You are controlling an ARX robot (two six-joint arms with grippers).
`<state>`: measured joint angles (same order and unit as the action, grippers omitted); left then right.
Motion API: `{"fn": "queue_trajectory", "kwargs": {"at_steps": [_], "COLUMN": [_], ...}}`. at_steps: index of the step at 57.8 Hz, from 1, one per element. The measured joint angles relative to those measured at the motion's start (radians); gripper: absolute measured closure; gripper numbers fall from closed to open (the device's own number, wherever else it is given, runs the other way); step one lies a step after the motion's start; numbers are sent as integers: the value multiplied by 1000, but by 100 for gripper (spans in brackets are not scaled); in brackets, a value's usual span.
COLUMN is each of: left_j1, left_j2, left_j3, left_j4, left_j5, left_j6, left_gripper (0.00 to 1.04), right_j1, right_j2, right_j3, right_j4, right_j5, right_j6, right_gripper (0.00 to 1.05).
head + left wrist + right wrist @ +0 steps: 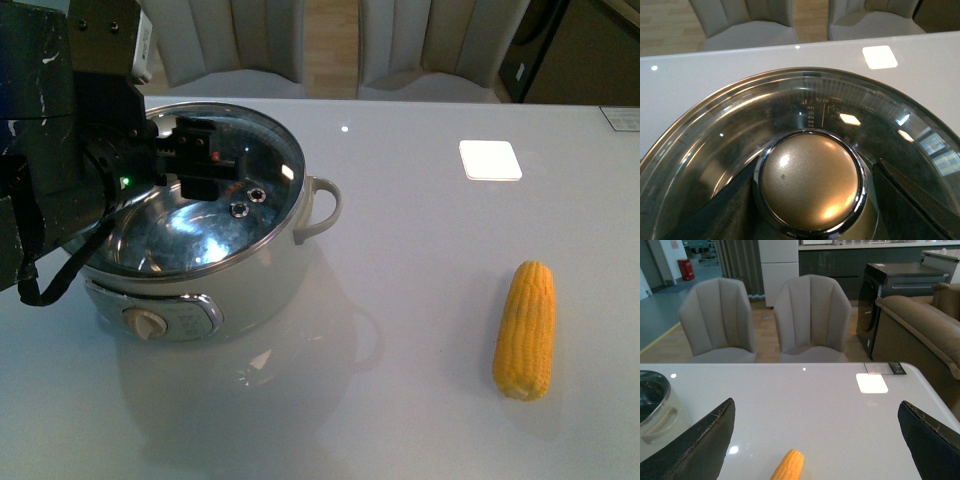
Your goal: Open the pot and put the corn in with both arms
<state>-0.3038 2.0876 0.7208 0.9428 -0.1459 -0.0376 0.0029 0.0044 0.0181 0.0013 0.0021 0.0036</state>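
The left gripper (815, 200) is straddling the knob (810, 182) of the glass lid (755, 115), a finger at each side, though I cannot tell whether they are pinching. The pot (255, 285) is sitting covered by the table's (420, 250) left edge. The right gripper (815, 405), fingers wide apart, is facing the corn (526, 328), a plump yellow-orange cob lying toward the right near corner, long axis running near edge to far.
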Motion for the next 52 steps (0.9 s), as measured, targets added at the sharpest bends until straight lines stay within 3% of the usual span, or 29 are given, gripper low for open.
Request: {"fn": "queue_trajectory", "kwargs": {"at_steps": [5,34,52], "left_j1": [-1,3,72], "left_j2": [0,-76,-273], "left_j3": [2,-17,-18], "left_j4": [0,-71,-174], "left_j5": [-12,-61,-83], "left_j6": [-5,0,27], "left_gripper": [59,60,60], "right_j1": [0,0,0], "right_j2": [0,0,0], "right_j3": [0,0,0], "right_j4": [0,0,0], "right_j5": [0,0,0], "right_j6": [0,0,0], "right_gripper": [9,9,9]}}
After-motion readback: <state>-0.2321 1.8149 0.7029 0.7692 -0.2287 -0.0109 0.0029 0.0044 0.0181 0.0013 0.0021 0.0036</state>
